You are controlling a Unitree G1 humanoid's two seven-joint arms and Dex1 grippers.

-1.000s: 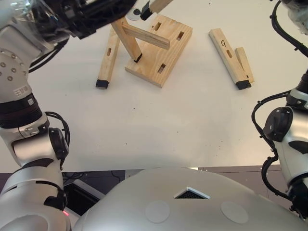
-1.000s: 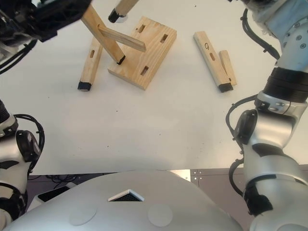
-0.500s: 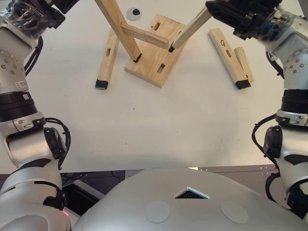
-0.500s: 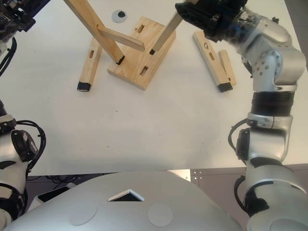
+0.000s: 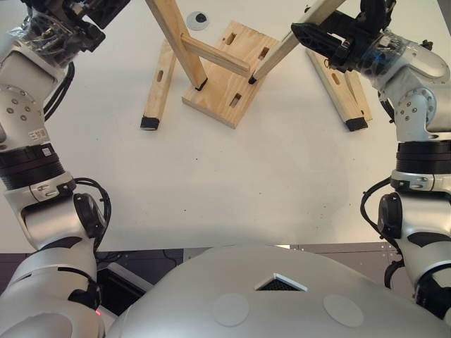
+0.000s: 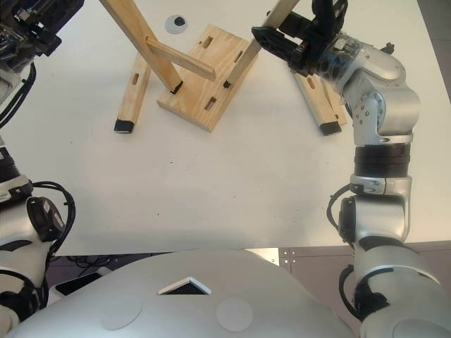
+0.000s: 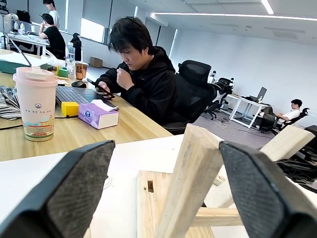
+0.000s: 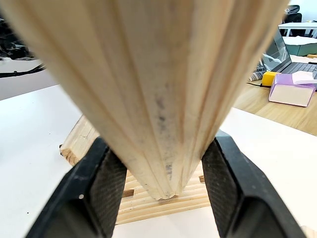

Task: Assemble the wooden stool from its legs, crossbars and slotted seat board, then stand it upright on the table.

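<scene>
The slotted seat board [image 5: 224, 90] lies flat on the white table. One leg [image 5: 177, 42] stands tilted in it with a crossbar [image 5: 215, 56] stuck in its side. My right gripper [image 5: 318, 39] is shut on a second leg [image 5: 282, 55], whose black-capped tip [image 5: 252, 79] rests on the board near a slot. In the right wrist view the pads [image 8: 96, 191] clamp that leg [image 8: 153, 94]. My left gripper [image 7: 167, 148] is open, high at the far left, with the standing leg [image 7: 190, 183] between its spread fingers [image 7: 74, 193], untouched.
A third leg [image 5: 158, 88] lies left of the board. At the right lie a fourth leg [image 5: 337, 83] and a short crossbar [image 5: 357, 90]. A small round disc [image 5: 199, 19] sits behind the board. The near half of the table is bare.
My right arm swung in from the far side with its leg and lowered the tip onto the seat board. My left gripper drew back to the left, off the standing leg.
</scene>
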